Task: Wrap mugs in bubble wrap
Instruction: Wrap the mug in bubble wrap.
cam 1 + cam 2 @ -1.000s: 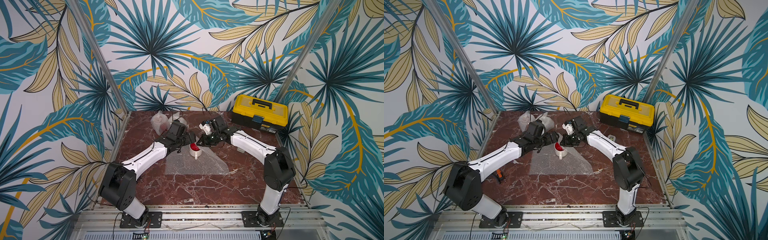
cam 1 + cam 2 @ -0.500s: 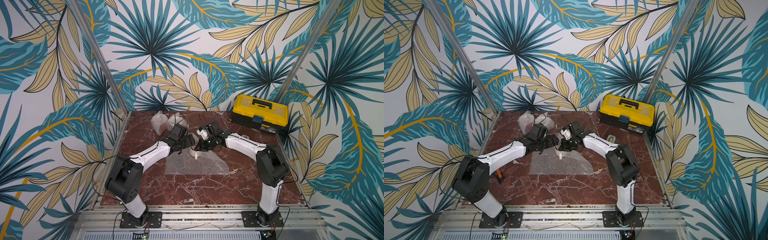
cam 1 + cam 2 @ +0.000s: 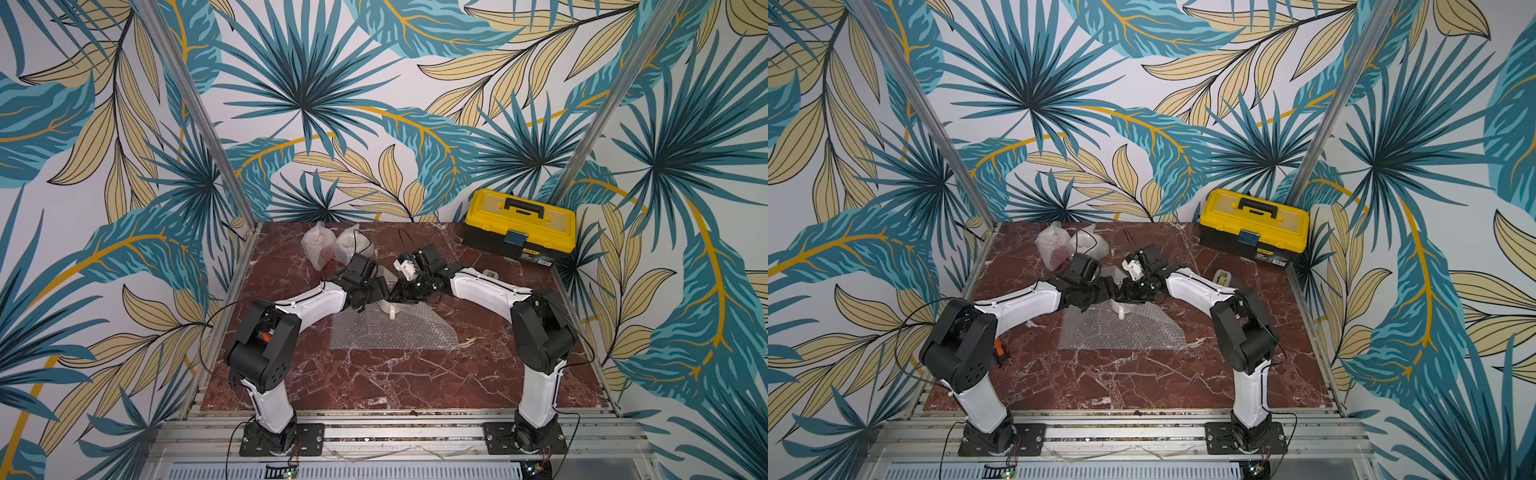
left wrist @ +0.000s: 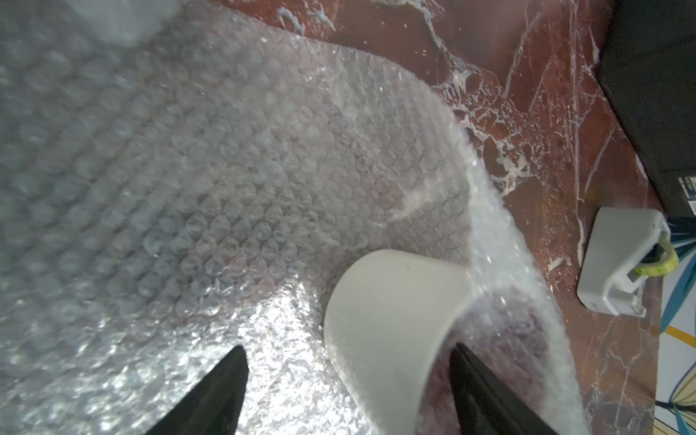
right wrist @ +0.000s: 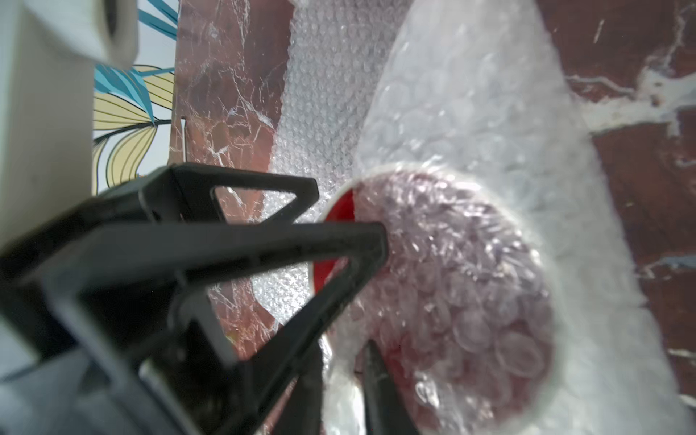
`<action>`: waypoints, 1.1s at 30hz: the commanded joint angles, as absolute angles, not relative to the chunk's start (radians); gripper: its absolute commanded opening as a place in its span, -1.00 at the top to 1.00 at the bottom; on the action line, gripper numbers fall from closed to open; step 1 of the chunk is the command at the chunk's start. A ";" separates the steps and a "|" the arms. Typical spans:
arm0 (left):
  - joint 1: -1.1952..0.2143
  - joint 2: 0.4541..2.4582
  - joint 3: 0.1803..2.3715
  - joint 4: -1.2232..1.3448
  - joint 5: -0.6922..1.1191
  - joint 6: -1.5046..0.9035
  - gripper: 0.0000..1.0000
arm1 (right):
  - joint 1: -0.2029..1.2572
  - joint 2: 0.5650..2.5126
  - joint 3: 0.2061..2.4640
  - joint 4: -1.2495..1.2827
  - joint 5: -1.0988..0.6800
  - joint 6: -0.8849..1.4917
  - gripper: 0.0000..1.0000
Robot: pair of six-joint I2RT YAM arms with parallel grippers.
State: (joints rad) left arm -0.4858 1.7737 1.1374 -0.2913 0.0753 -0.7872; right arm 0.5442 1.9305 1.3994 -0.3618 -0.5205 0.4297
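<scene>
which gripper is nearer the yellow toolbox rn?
Right. The right gripper is at the mug on the side facing the toolbox; the left gripper is at the mug's opposite side, farther away.

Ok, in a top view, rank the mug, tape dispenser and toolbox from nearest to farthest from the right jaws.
1. Mug, just beneath, on the bubble wrap.
2. Tape dispenser, off to the right, slightly farther back.
3. Toolbox, back right corner.
</scene>
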 commanded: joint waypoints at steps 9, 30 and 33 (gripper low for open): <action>-0.486 1.822 1.129 -0.281 0.099 -0.793 -0.70 | 0.547 1.569 1.101 -0.342 -0.220 0.399 0.07; -0.485 1.842 1.137 -0.281 0.107 -0.786 -0.70 | 0.450 1.285 0.515 -0.140 0.015 0.552 -0.51; -0.485 1.844 1.139 -0.280 0.108 -0.785 -0.70 | 0.439 1.321 0.516 -0.098 -0.004 0.562 -0.38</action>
